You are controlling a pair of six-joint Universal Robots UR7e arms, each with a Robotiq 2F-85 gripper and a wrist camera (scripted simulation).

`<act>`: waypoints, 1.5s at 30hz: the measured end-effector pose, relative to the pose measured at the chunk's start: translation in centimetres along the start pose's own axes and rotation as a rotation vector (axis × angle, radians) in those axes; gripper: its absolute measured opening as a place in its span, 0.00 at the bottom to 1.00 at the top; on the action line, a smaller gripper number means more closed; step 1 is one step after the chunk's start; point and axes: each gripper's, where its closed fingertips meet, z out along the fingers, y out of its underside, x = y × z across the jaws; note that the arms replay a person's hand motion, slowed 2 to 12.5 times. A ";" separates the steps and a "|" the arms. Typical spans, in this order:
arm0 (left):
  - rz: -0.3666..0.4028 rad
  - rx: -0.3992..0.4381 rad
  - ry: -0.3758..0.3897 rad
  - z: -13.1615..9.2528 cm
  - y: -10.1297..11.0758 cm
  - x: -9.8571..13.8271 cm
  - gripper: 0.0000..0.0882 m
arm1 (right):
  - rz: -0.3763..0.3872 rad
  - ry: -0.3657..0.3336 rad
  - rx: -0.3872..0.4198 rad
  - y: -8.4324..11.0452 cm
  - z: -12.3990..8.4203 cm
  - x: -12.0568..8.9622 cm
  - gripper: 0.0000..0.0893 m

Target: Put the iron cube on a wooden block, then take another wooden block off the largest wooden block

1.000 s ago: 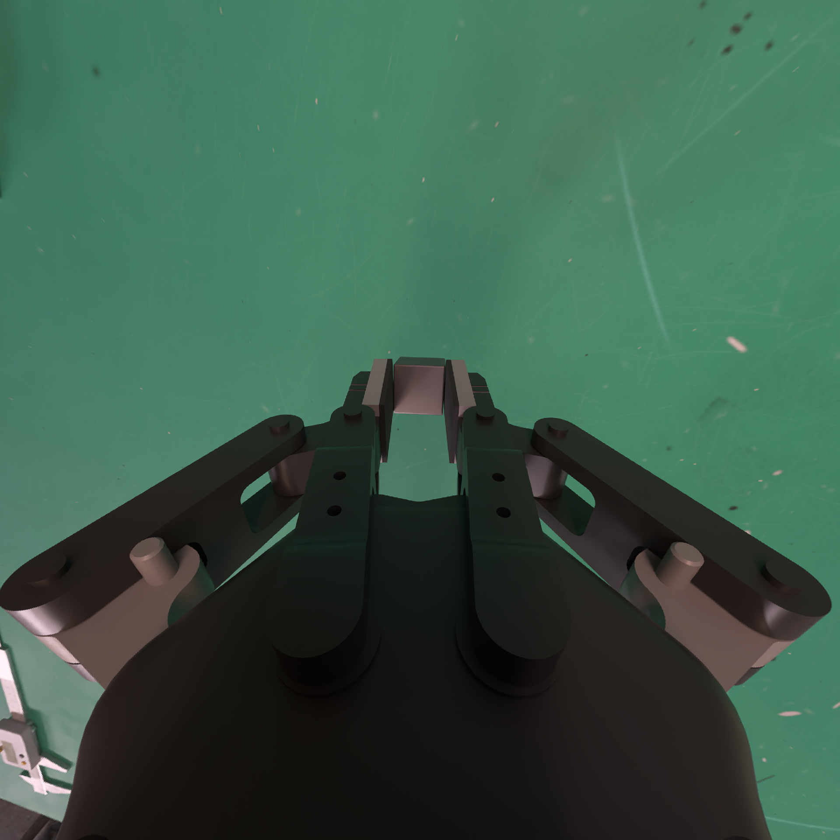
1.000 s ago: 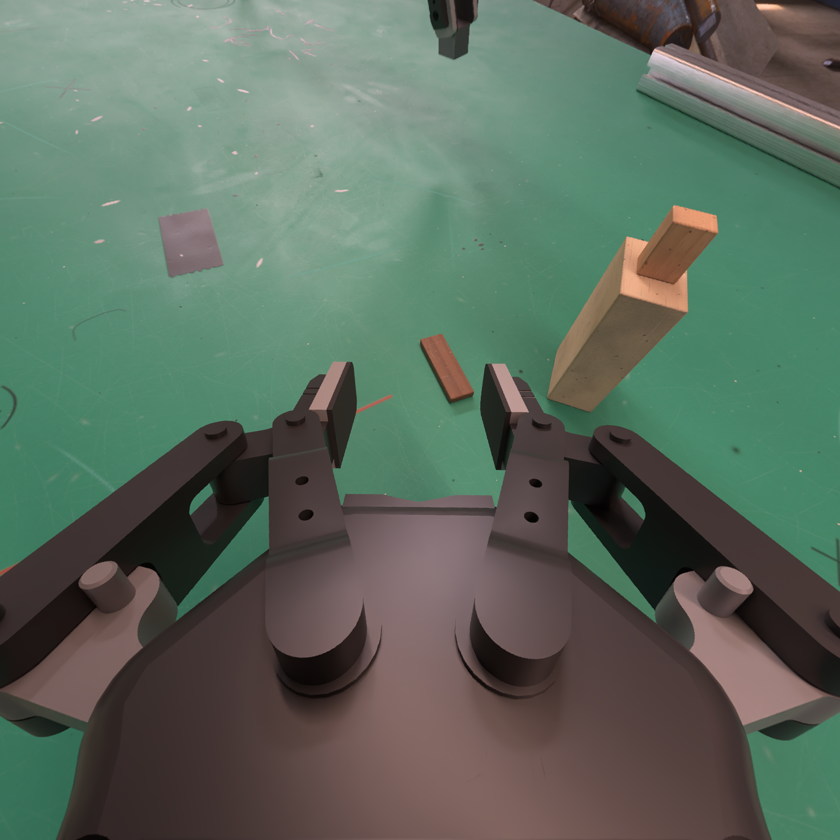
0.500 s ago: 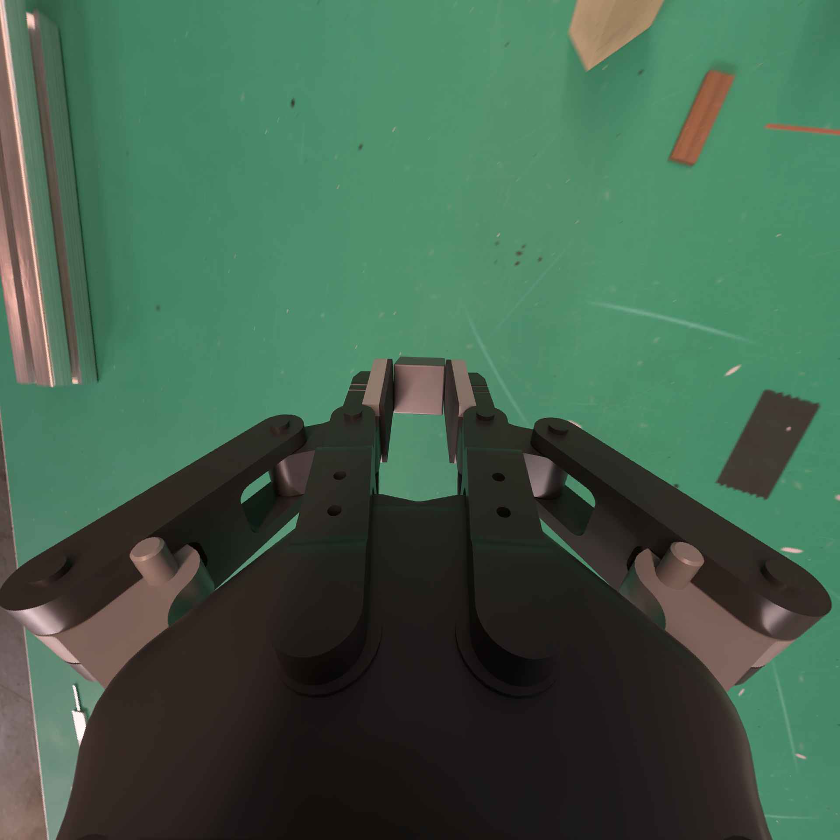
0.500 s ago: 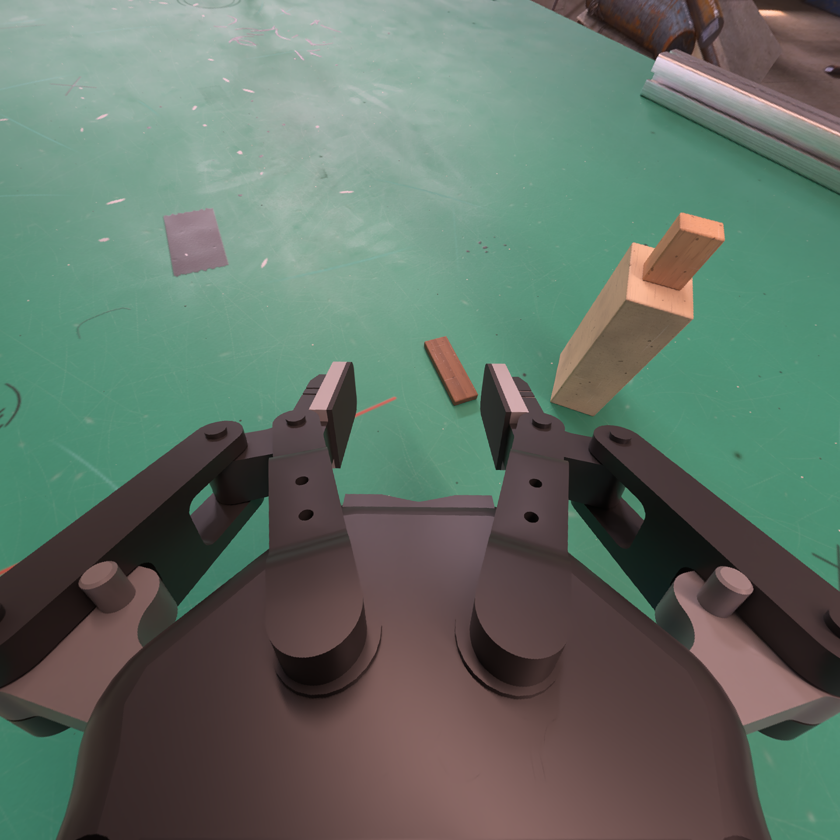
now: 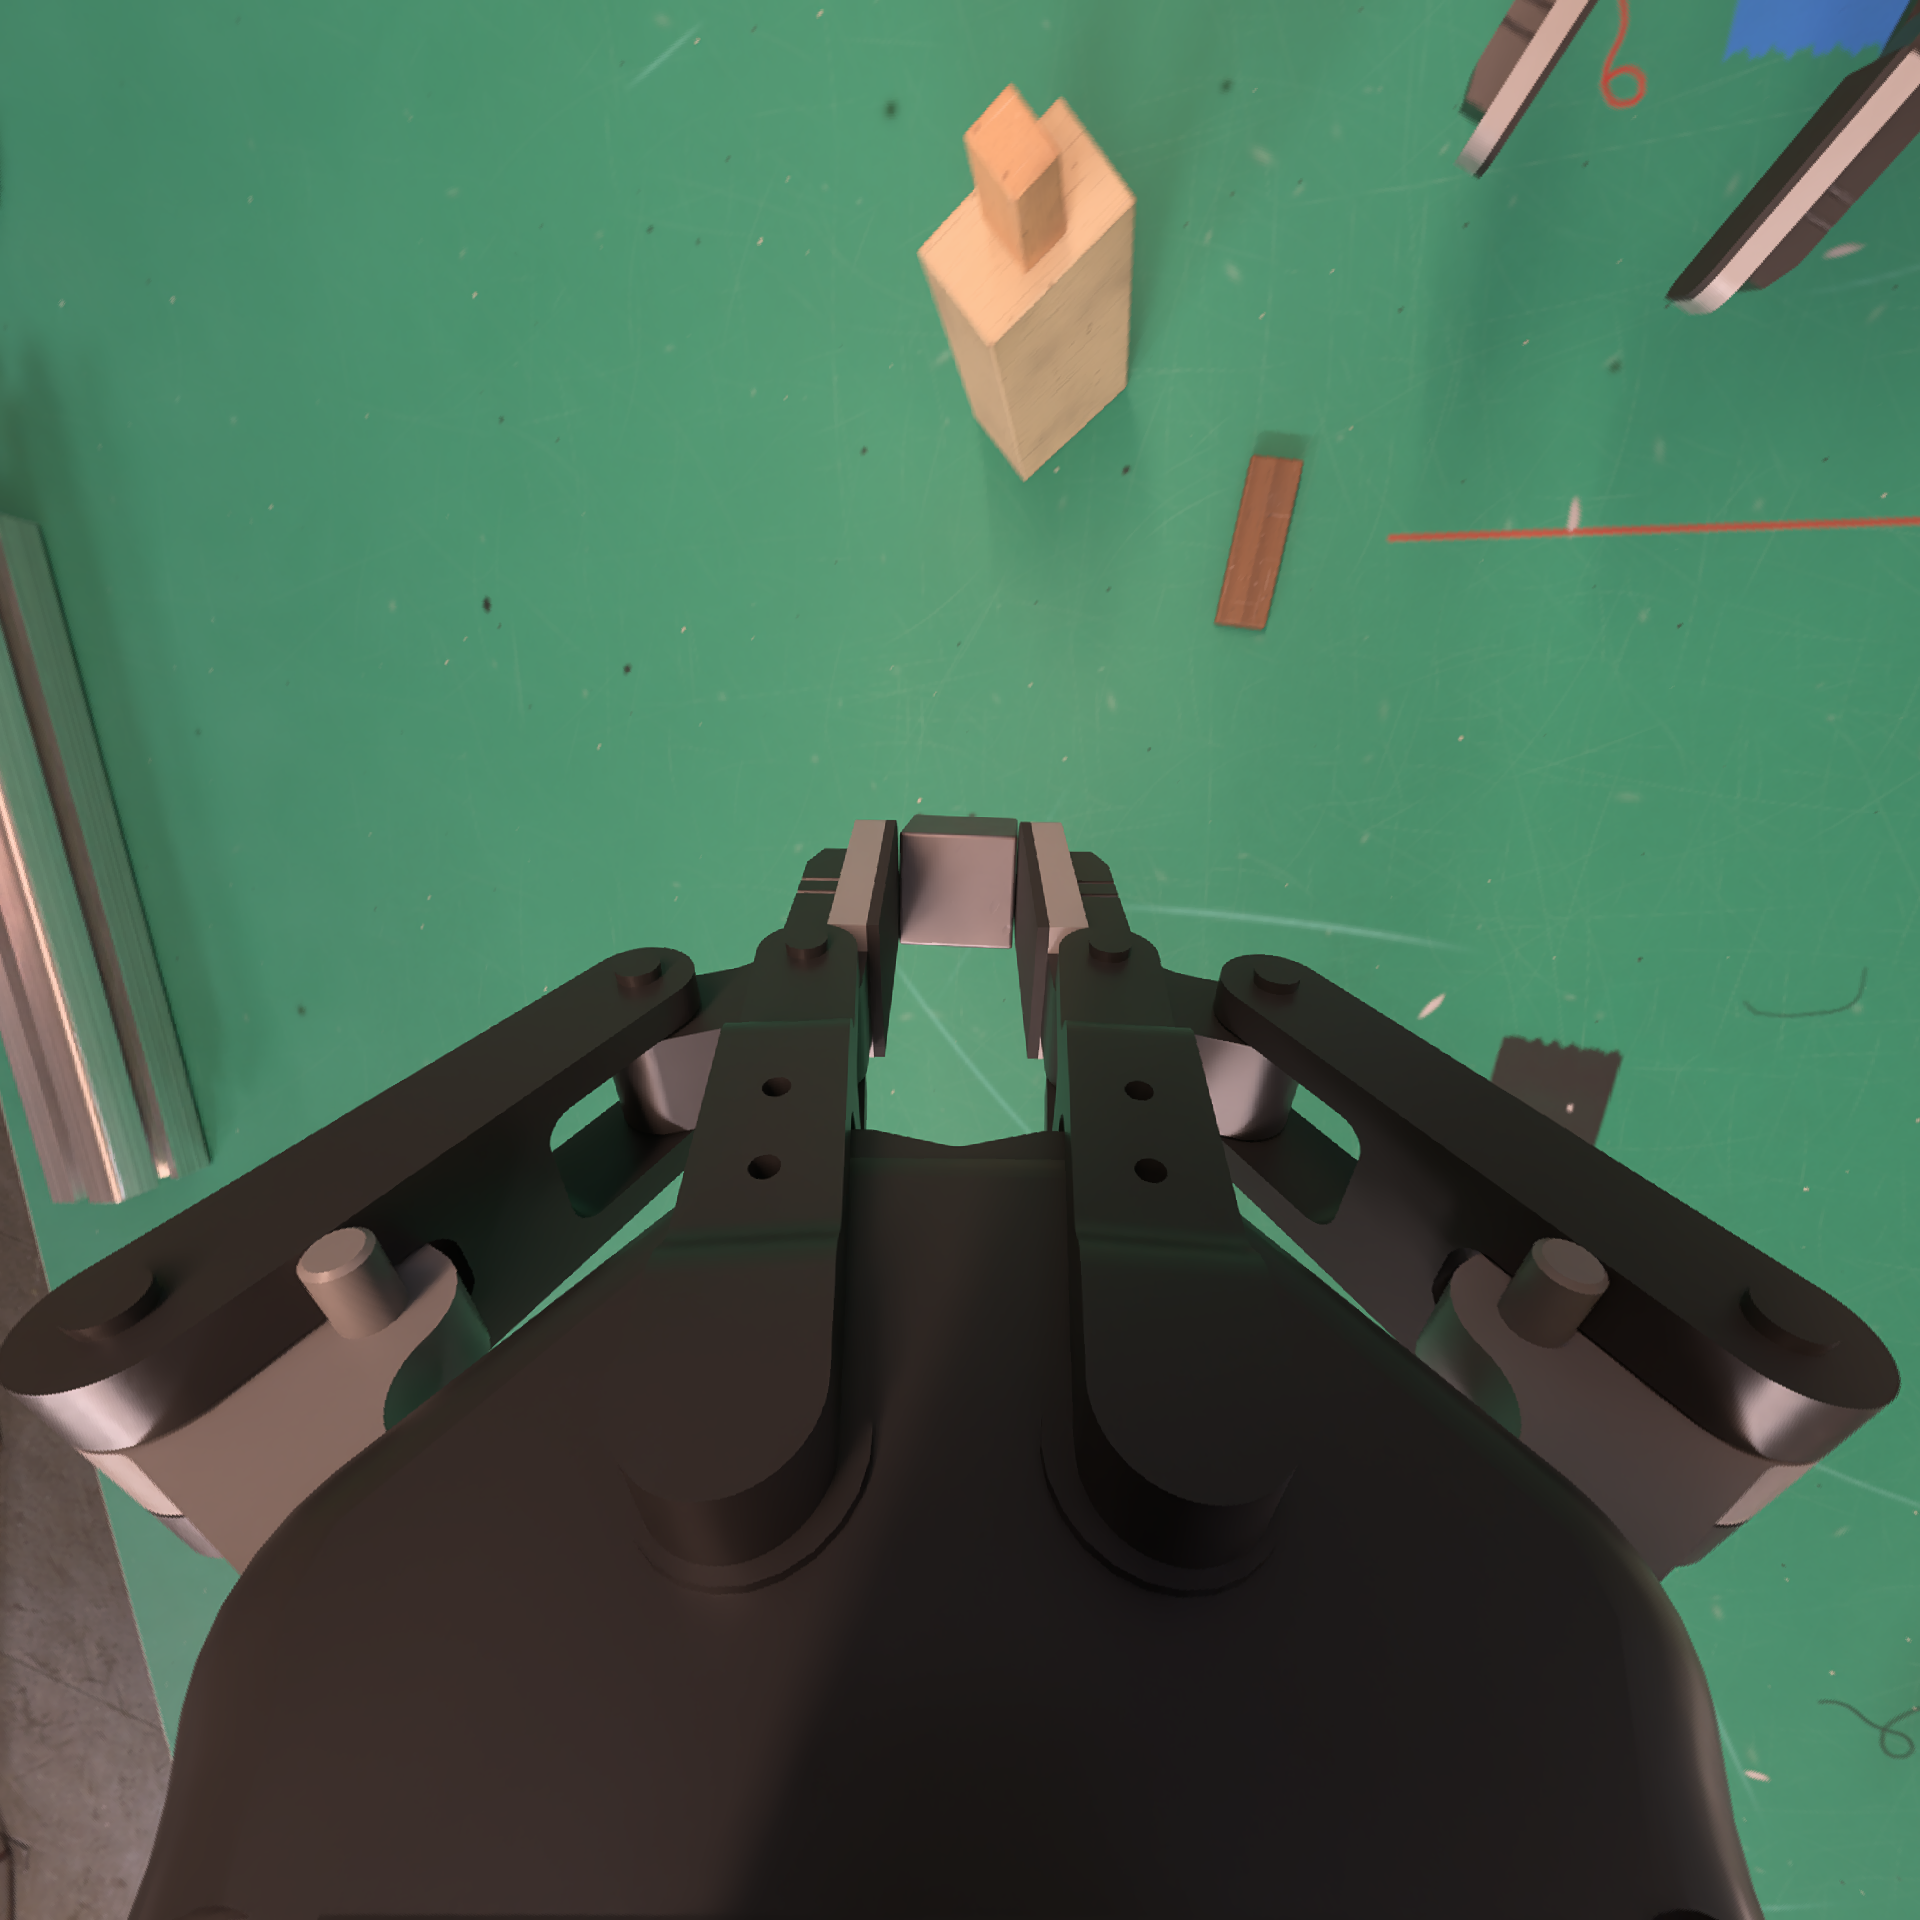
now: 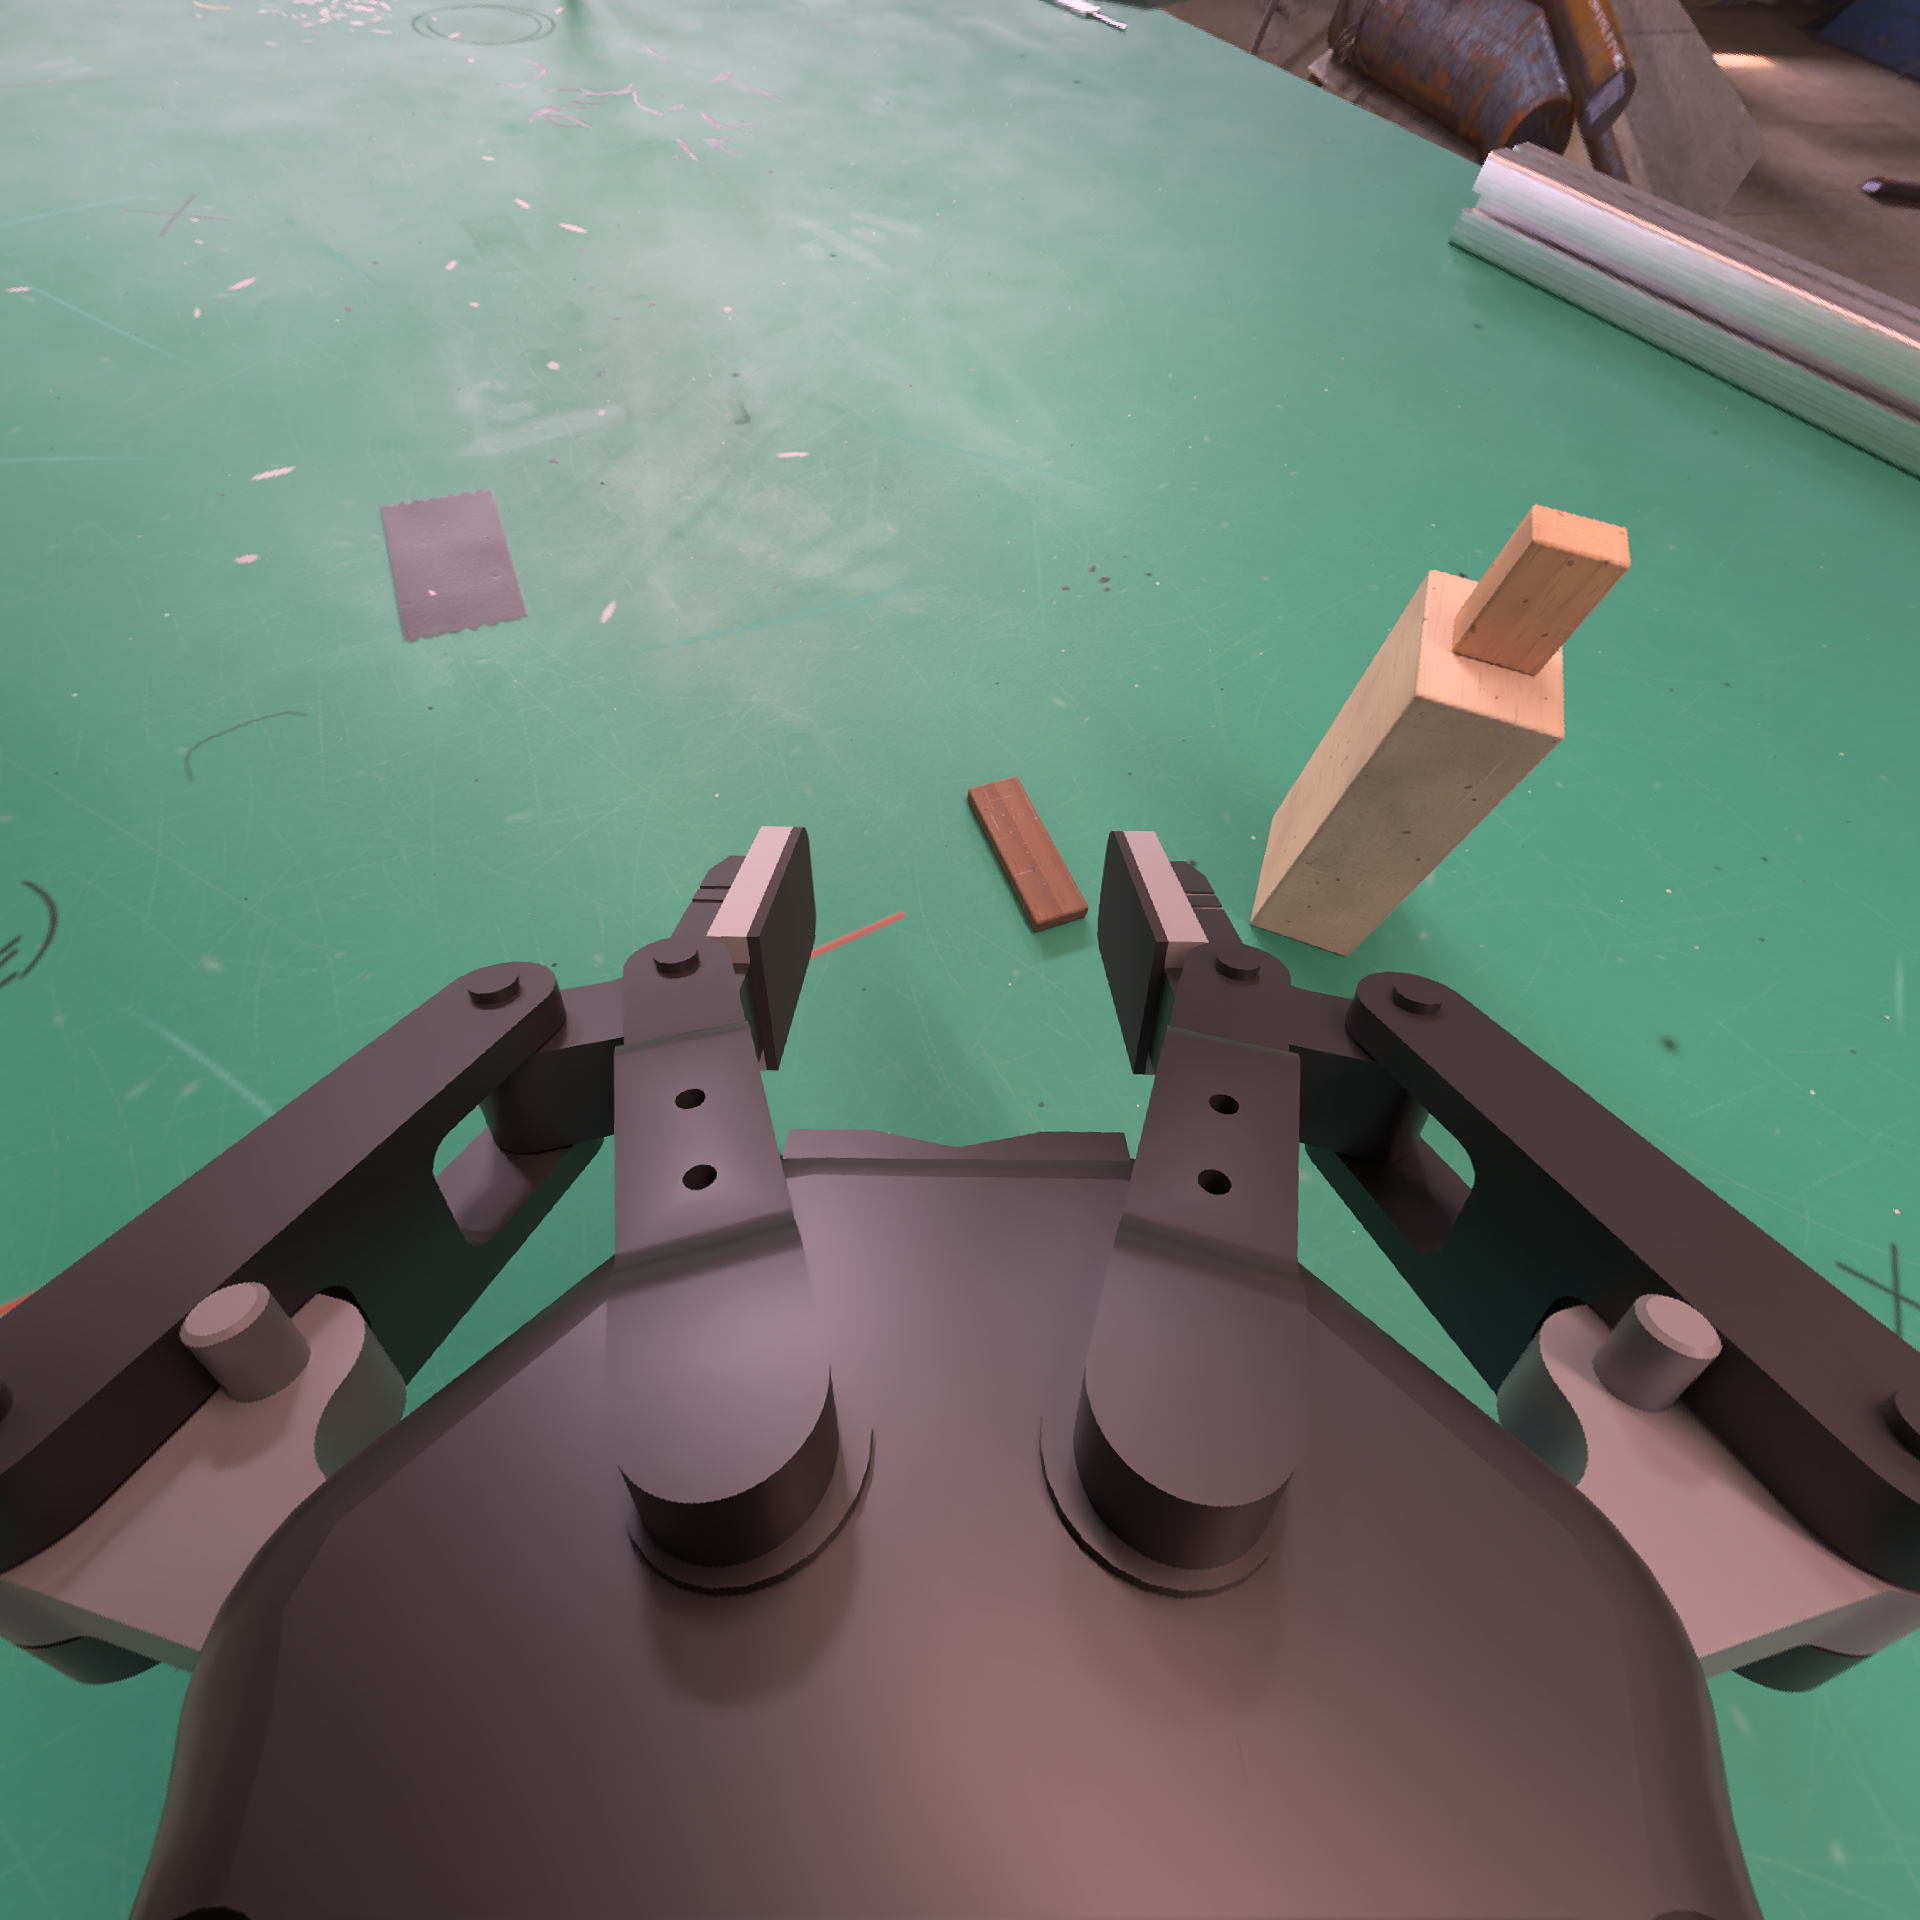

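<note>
Green and scuffed, the surface (image 6: 935, 436) fills both wrist views, with an aluminium rail (image 6: 1704, 301) along one edge and a grey patch of tape (image 6: 452, 566) lying flat on it.

Nearest in the left wrist view, the left gripper (image 5: 957, 883) has its jaws clenched on the iron cube (image 5: 956, 883), carried clear of the surface. Ahead and to the right of the cube lies a flat reddish wooden block (image 5: 1259, 542), its long axis running roughly away from the jaws. Farther on, almost straight ahead, the largest wooden block (image 5: 1049, 343) stands on end with a small wooden block (image 5: 1018, 182) upright on its top face.

The right gripper (image 6: 956, 935) hangs with its jaws released and empty. The flat reddish block (image 6: 1027, 854) lies just beyond its fingertips, the tall pale block (image 6: 1403, 790) off to the right.

Judging from this, only the flat block offers a free top, so the left arm would need to carry the cube forward and rightward over it. The right arm looks better placed for lifting the small block afterwards.
</note>
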 end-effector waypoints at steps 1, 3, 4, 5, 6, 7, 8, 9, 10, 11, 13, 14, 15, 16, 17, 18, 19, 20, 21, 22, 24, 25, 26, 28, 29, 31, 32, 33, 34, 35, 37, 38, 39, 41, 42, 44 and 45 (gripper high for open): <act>0.007 0.000 0.003 0.3 -0.4 0.3 0.23 | 0.000 0.000 0.001 0.0 0.0 0.0 0.56; 0.020 0.002 0.012 0.8 -1.2 1.0 0.23 | 0.000 0.000 0.004 -0.1 -0.1 0.0 0.56; 0.026 0.003 0.018 1.1 -1.6 1.3 0.23 | 0.001 0.000 0.005 -0.1 -0.1 0.0 0.56; 0.030 0.005 0.024 1.4 -2.0 1.7 0.23 | 0.001 0.000 0.006 -0.1 -0.1 0.0 0.56; 0.034 0.007 0.032 1.6 -2.3 2.0 0.23 | 0.001 0.001 0.006 -0.1 -0.2 0.0 0.56; 0.038 0.009 0.041 1.9 -2.7 2.4 0.23 | 0.001 0.001 0.007 -0.1 -0.2 0.0 0.56; 0.042 0.011 0.050 2.2 -3.0 2.7 0.23 | 0.001 0.001 0.008 -0.1 -0.2 0.0 0.56; 0.047 0.013 0.060 2.5 -3.3 3.1 0.23 | 0.001 0.001 0.008 -0.1 -0.2 0.0 0.56; 0.050 0.013 0.067 2.9 -3.5 3.4 0.23 | 0.001 0.002 0.009 -0.1 -0.2 0.1 0.56; 0.053 0.012 0.073 3.2 -3.7 3.6 0.23 | 0.001 0.002 0.010 -0.1 -0.2 0.1 0.56; 0.056 0.009 0.083 3.9 -4.1 4.1 0.23 | 0.000 0.003 0.011 -0.2 -0.3 0.1 0.56; 0.057 0.009 0.089 4.2 -4.3 4.3 0.23 | 0.000 0.003 0.011 -0.2 -0.3 0.1 0.55; 0.058 0.010 0.096 4.6 -4.5 4.6 0.23 | 0.000 0.003 0.012 -0.2 -0.3 0.1 0.55; 0.059 0.012 0.105 5.0 -4.7 4.9 0.23 | 0.000 0.004 0.012 -0.2 -0.3 0.1 0.55; 0.059 0.013 0.112 5.3 -4.9 5.2 0.23 | 0.000 0.004 0.013 -0.2 -0.3 0.1 0.55; 0.058 0.014 0.119 5.7 -5.1 5.4 0.23 | 0.000 0.004 0.014 -0.2 -0.3 0.1 0.55; 0.058 0.015 0.124 6.1 -5.2 5.6 0.23 | 0.000 0.004 0.014 -0.2 -0.3 0.1 0.55; 0.059 0.015 0.130 6.4 -5.4 5.8 0.23 | 0.000 0.004 0.015 -0.2 -0.4 0.1 0.55; 0.062 0.015 0.138 6.8 -5.5 6.0 0.23 | 0.000 0.004 0.014 -0.2 -0.4 0.1 0.55; 0.066 0.014 0.145 7.1 -5.6 6.3 0.23 | 0.001 0.004 0.014 -0.2 -0.4 0.1 0.55; 0.074 0.013 0.158 7.8 -5.7 6.7 0.23 | 0.001 0.004 0.013 -0.2 -0.4 0.1 0.55; 0.076 0.012 0.161 8.2 -5.7 6.8 0.23 | 0.002 0.003 0.013 -0.1 -0.4 0.1 0.55; 0.078 0.009 0.165 8.5 -5.7 7.0 0.23 | 0.002 0.003 0.013 -0.1 -0.4 0.1 0.55; 0.080 0.006 0.174 9.1 -5.7 7.3 0.23 | 0.003 0.002 0.013 -0.1 -0.4 0.1 0.55; 0.082 0.005 0.180 9.4 -5.8 7.5 0.23 | 0.003 0.002 0.013 -0.1 -0.4 0.1 0.55; 0.083 0.002 0.187 9.9 -5.8 7.8 0.23 | 0.003 0.002 0.013 -0.1 -0.4 0.1 0.55; 0.084 -0.001 0.189 10.2 -5.7 7.9 0.23 | 0.003 0.002 0.013 -0.1 -0.4 0.1 0.55; 0.086 -0.004 0.191 10.4 -5.7 8.1 0.23 | 0.003 0.003 0.013 -0.1 -0.4 0.1 0.55; 0.088 -0.007 0.194 10.7 -5.6 8.2 0.23 | 0.003 0.003 0.014 -0.1 -0.4 0.1 0.55; 0.090 -0.010 0.196 10.9 -5.6 8.3 0.23 | 0.003 0.003 0.014 -0.1 -0.4 0.1 0.55; 0.091 -0.013 0.201 11.4 -5.5 8.5 0.23 | 0.004 0.003 0.014 -0.1 -0.4 0.1 0.55; 0.090 -0.014 0.202 11.6 -5.5 8.6 0.23 | 0.004 0.003 0.014 -0.1 -0.4 0.1 0.55; 0.090 -0.015 0.203 11.8 -5.4 8.7 0.23 | 0.004 0.003 0.014 -0.1 -0.4 0.1 0.55; 0.090 -0.017 0.204 12.2 -5.4 8.8 0.23 | 0.005 0.003 0.014 -0.1 -0.4 0.1 0.55; 0.089 -0.017 0.203 12.3 -5.3 8.8 0.23 | 0.005 0.003 0.013 -0.1 -0.4 0.1 0.55; 0.088 -0.019 0.203 12.7 -5.3 8.9 0.23 | 0.004 0.003 0.013 -0.1 -0.4 0.1 0.55; 0.088 -0.021 0.203 12.8 -5.2 9.0 0.23 | 0.004 0.003 0.013 -0.1 -0.4 0.1 0.55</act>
